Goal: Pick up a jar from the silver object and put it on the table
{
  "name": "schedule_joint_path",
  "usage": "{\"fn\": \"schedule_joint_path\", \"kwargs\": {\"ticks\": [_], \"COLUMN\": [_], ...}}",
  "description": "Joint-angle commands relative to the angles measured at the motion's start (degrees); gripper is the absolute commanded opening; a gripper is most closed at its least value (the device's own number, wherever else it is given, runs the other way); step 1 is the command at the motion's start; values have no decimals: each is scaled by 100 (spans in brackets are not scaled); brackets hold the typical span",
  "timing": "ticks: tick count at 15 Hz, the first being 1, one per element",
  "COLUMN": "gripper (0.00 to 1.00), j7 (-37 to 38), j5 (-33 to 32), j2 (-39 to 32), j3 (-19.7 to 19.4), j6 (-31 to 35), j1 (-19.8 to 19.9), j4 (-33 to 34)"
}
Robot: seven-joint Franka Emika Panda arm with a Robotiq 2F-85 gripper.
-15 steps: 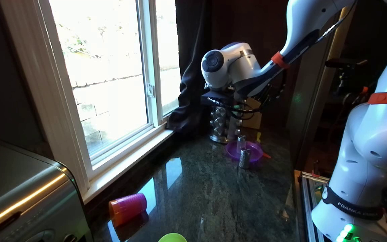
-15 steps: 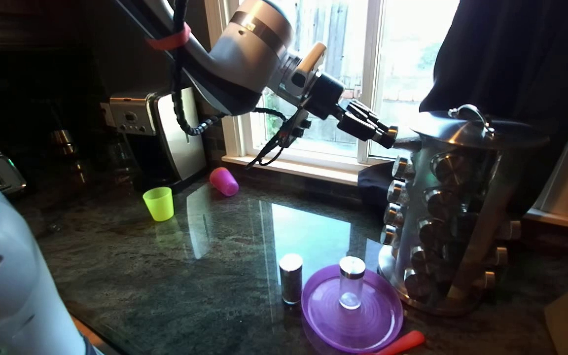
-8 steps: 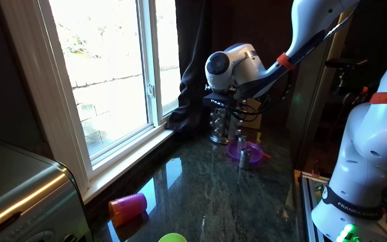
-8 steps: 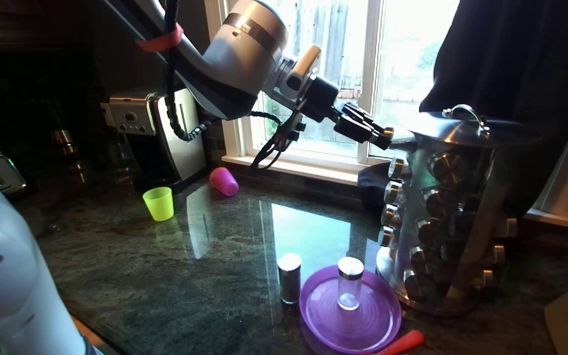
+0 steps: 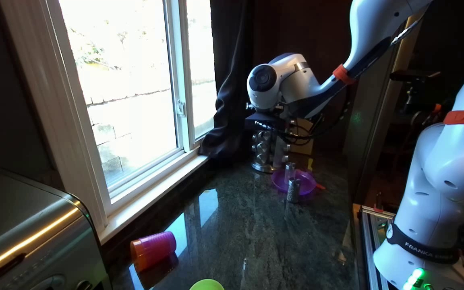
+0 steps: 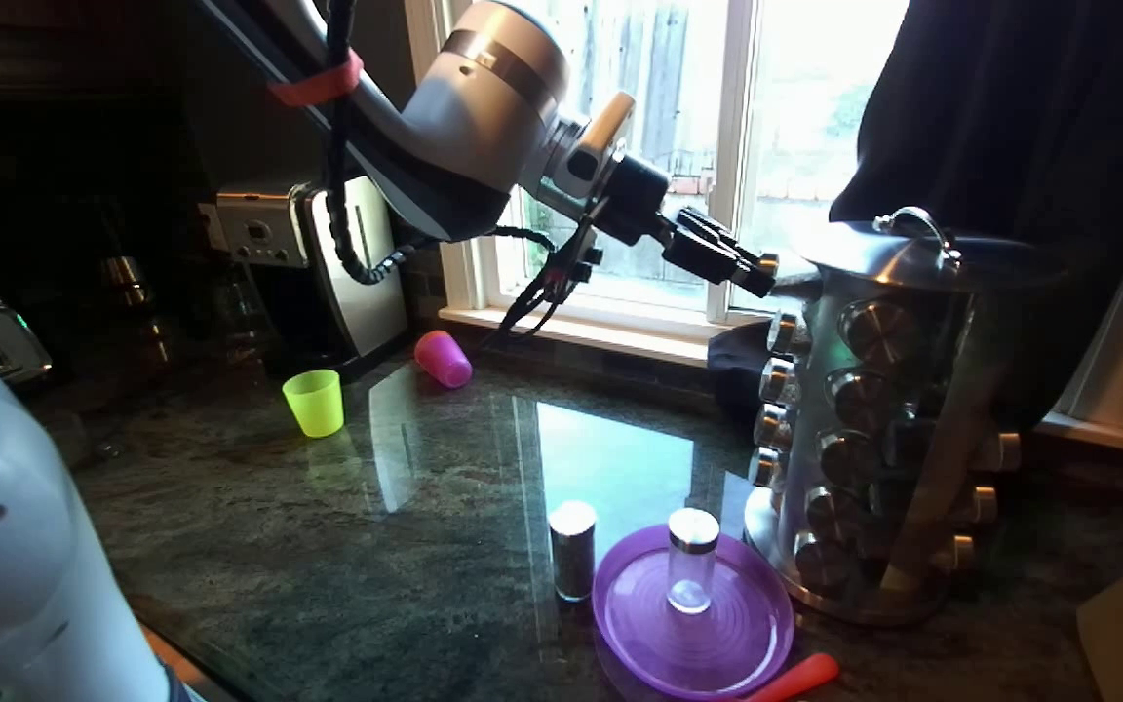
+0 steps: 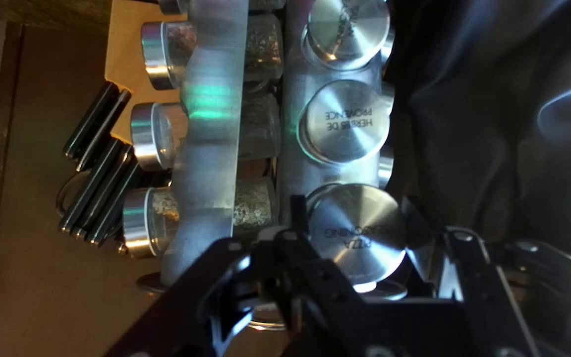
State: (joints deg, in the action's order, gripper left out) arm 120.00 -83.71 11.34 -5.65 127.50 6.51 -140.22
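Black gripper, and we have it pinching the jar by its silvery top, from nine and three o'clock in the wrist view! In an exterior view that jar lies sideways at eleven o'clock on the silver rack; how deep it sits, we cannot tell. Outward from the rack, we spot a purple dish at seven o'clock, a second jar standing in it, and around nine, across the dark table, a tipped pink cup.

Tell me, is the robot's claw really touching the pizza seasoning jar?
Touching. The wrist view shows the gripper closed on the pizza seasoning jar, pinching it from both sides at its round metal top.
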Motion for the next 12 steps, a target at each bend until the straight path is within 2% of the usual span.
{"fn": "schedule_joint_path", "kwargs": {"ticks": [1,8,12], "gripper": [25,25,25], "j7": [-292,-546,-724], "j5": [81,67,272], "j2": [5,54,213], "j3": [-172,-283,-292], "j6": [398,744,1003], "j1": [-14,0,-48], "j4": [-75,-83,-97]}}
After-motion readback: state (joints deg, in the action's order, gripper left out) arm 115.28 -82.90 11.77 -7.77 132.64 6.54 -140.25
